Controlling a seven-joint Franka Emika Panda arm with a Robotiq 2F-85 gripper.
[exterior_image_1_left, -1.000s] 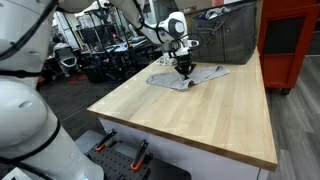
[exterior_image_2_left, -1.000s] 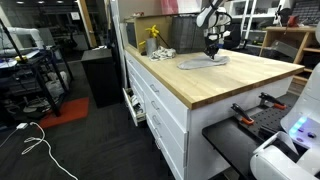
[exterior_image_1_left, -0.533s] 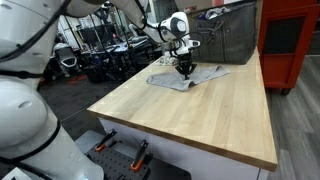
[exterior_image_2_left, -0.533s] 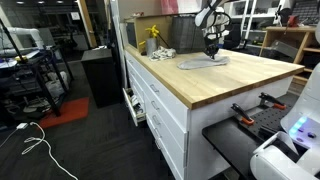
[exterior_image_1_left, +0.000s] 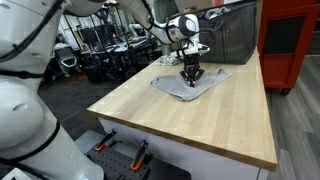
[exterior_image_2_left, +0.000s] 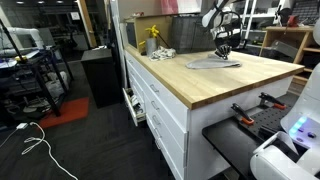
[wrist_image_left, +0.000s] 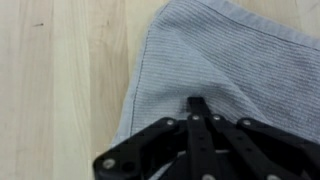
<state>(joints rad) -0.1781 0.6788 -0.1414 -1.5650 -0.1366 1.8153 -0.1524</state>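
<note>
In an exterior view, the pincer (exterior_image_1_left: 191, 76) is seen set down on a grey cloth (exterior_image_1_left: 172, 86) spread near the far end of a wooden table (exterior_image_1_left: 200, 125), its jaws drawn tight on a small pinch of fabric. Only a thin fold appears to be held, so the cloth could be lost from the grip if it is tugged sharply.

In an exterior view, the cloth (exterior_image_2_left: 208, 65) is shown lying flat on the table (exterior_image_2_left: 190, 85), directly under the pincer (exterior_image_2_left: 223, 52). With the tips so low, the wood could be scraped or the fabric bunched by any drag.

In the wrist view, the closed pincer (wrist_image_left: 197, 103) is met by a raised ridge of cloth (wrist_image_left: 200, 50). The hem is seen to one side, with bare table (wrist_image_left: 60, 70) beyond it.
</note>
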